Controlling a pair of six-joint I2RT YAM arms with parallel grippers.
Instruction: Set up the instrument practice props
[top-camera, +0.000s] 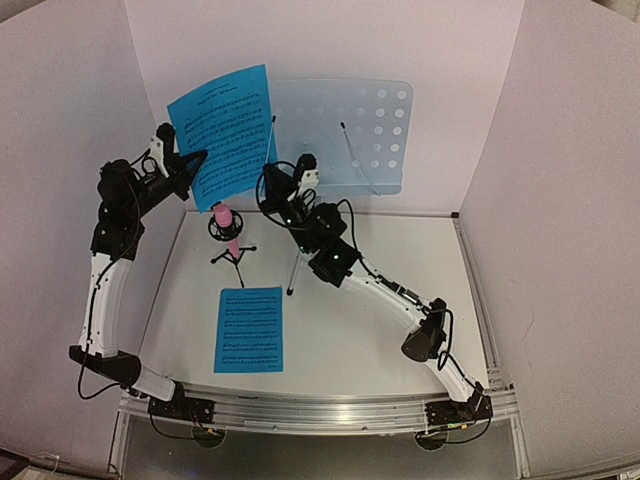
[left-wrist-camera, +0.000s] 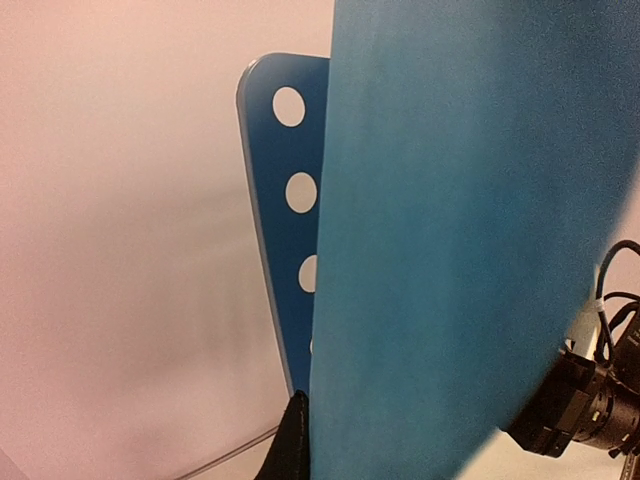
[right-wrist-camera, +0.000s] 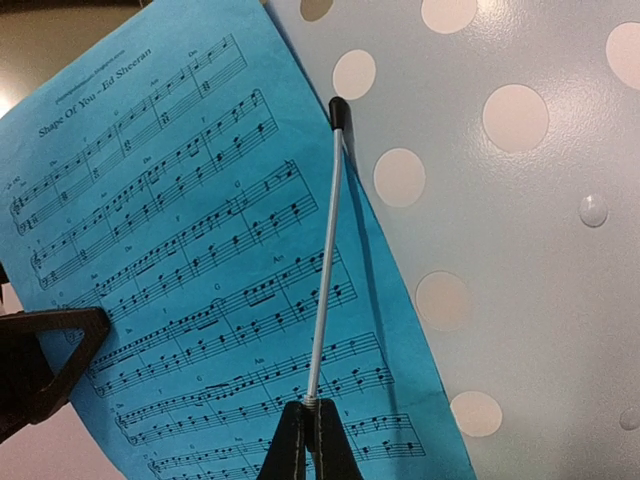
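Observation:
The pale blue-grey perforated stand desk (top-camera: 350, 125) stands at the back on a silver tripod (top-camera: 293, 268). My left gripper (top-camera: 198, 162) is shut on the left edge of one bright blue music sheet (top-camera: 222, 130) and holds it upright against the desk's left part. In the left wrist view the sheet's blank back (left-wrist-camera: 470, 230) fills the middle and right of the frame and hides one finger. My right gripper (right-wrist-camera: 312, 418) is shut on the base of the desk's thin wire page holder (right-wrist-camera: 328, 250), which lies across the sheet (right-wrist-camera: 200, 280). The second blue sheet (top-camera: 249, 328) lies flat on the table.
A pink microphone on a small black tripod (top-camera: 227, 228) stands left of the stand's legs, behind the flat sheet. A second wire page holder (top-camera: 357, 150) lies across the desk's right half. White walls close in the back and both sides.

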